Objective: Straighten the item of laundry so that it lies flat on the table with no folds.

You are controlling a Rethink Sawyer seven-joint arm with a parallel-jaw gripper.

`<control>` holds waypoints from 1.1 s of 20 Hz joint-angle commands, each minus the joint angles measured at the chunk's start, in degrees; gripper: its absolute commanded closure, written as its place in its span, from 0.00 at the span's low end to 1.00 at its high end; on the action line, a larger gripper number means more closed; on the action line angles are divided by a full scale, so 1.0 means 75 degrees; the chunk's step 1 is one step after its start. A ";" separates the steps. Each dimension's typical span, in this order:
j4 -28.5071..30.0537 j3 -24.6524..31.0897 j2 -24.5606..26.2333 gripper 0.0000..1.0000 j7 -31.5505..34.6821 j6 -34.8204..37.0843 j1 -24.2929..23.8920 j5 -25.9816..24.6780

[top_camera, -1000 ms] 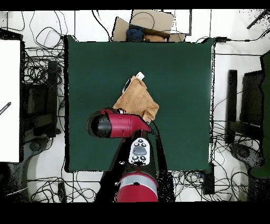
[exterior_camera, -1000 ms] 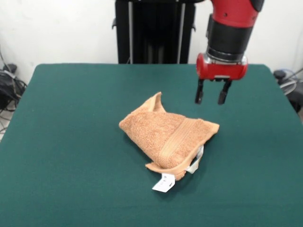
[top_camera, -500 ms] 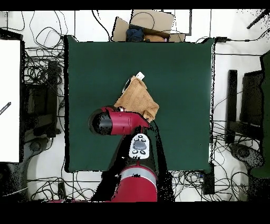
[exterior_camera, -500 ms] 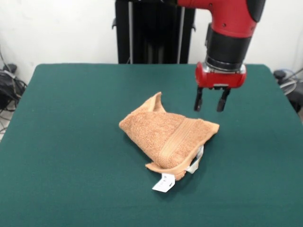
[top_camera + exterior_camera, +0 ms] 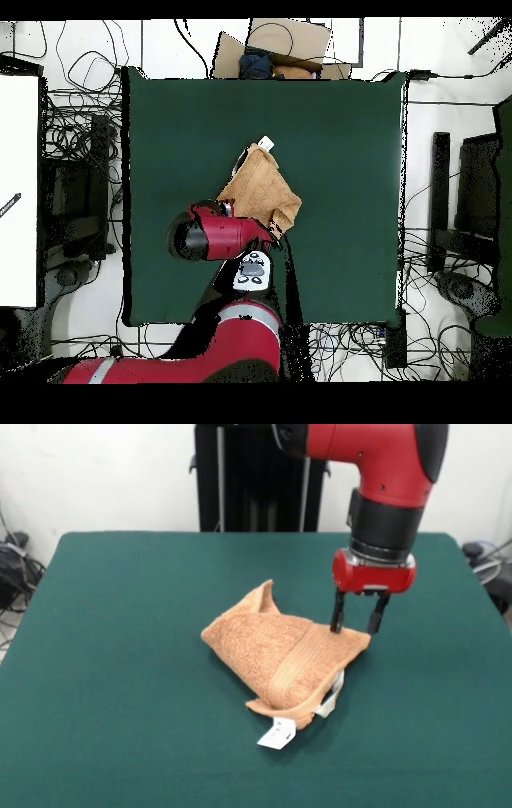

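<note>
The item of laundry is an orange-tan towel lying folded and bunched near the middle of the table, with one corner sticking up at the back and two white tags at its near edge. My gripper is open and hangs just above the towel's right corner, one finger over the cloth and the other past its edge. In the overhead view the towel lies at the table's centre and the red arm covers the gripper and the towel's near-left corner.
Cables, boxes and equipment ring the table in the overhead view. A cardboard box stands past the far edge. Bare green cloth surrounds the towel on every side.
The gripper has come down and slightly toward the camera, from well above the table to just over the towel's right corner. The towel has not moved.
</note>
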 commanded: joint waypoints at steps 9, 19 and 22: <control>0.0085 -0.0071 0.0792 0.00 0.1512 -0.1332 0.0112 0.0046; 0.0223 -0.0181 0.0852 0.00 0.1648 -0.1533 0.0263 0.0182; 0.0330 -0.0276 0.0809 0.00 0.1749 -0.1534 0.0439 0.0307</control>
